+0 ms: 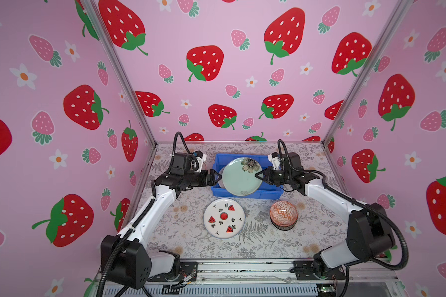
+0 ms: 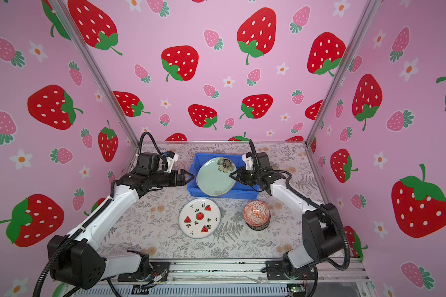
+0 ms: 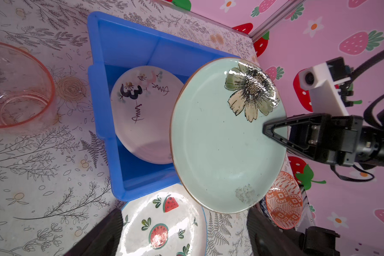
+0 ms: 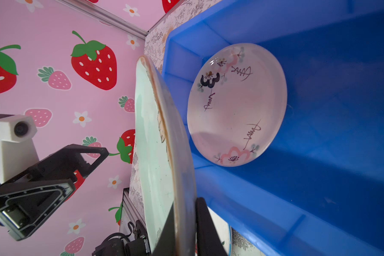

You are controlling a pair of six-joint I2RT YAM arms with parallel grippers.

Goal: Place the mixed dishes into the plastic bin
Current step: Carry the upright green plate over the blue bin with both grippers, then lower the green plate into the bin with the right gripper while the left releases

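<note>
Gripping the rim of the mint-green flower plate point(image 1: 240, 177), the right gripper point(image 1: 258, 176) holds it above the blue plastic bin point(image 1: 245, 196). The left gripper point(image 1: 218, 177) hangs at the bin's left wall, jaws spread wide and holding nothing. A white plate with black marks point(image 3: 142, 115) lies inside the bin. In front of the bin sit the watermelon plate point(image 1: 224, 218) and an orange-red bowl point(image 1: 283, 212) atop a stack.

Bright even light, soft shadows, glare on mint-green plate point(image 3: 226, 137), warped edges
</note>
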